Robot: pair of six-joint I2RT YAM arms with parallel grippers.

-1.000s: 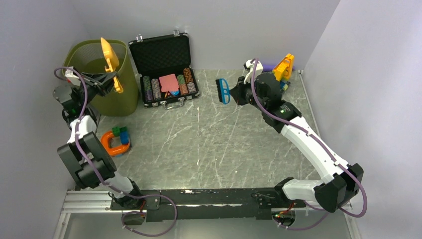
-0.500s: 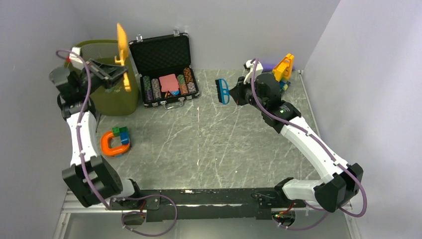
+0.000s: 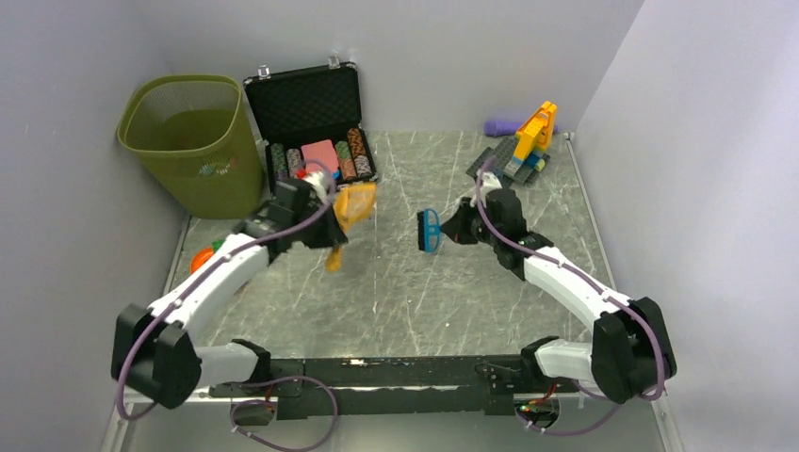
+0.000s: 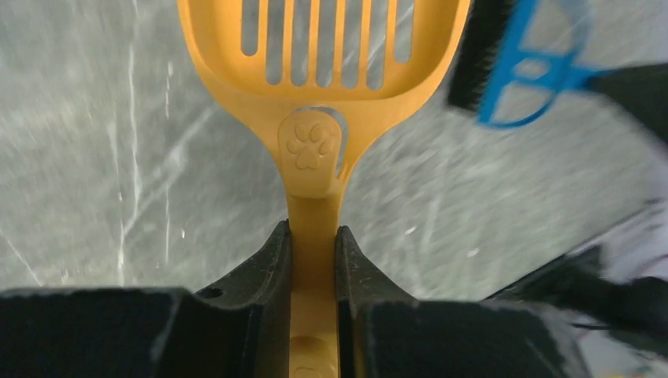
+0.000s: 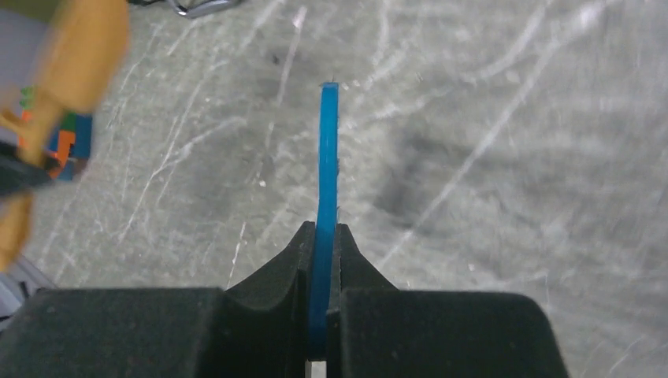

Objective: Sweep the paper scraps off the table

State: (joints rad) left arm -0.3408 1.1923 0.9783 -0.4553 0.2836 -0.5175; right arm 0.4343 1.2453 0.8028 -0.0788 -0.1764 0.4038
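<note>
Two containers stand at the surface's (image 3: 396, 282) far-left corner: a green mesh bin (image 3: 179, 160), with what may be paper scraps (image 3: 215, 170) showing low through its mesh, and an open black case (image 3: 301, 99) holding rows of poker chips (image 3: 350, 155). My left jaws clamp the orange scoop (image 4: 315, 150), embossed with a paw print; my right jaws pinch the blue brush (image 5: 326, 157).

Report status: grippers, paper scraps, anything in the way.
Left gripper shut on orange scoop handle; right gripper shut on blue brush. No paper scraps visible on table. At far edge: chip case, toy bricks.
</note>
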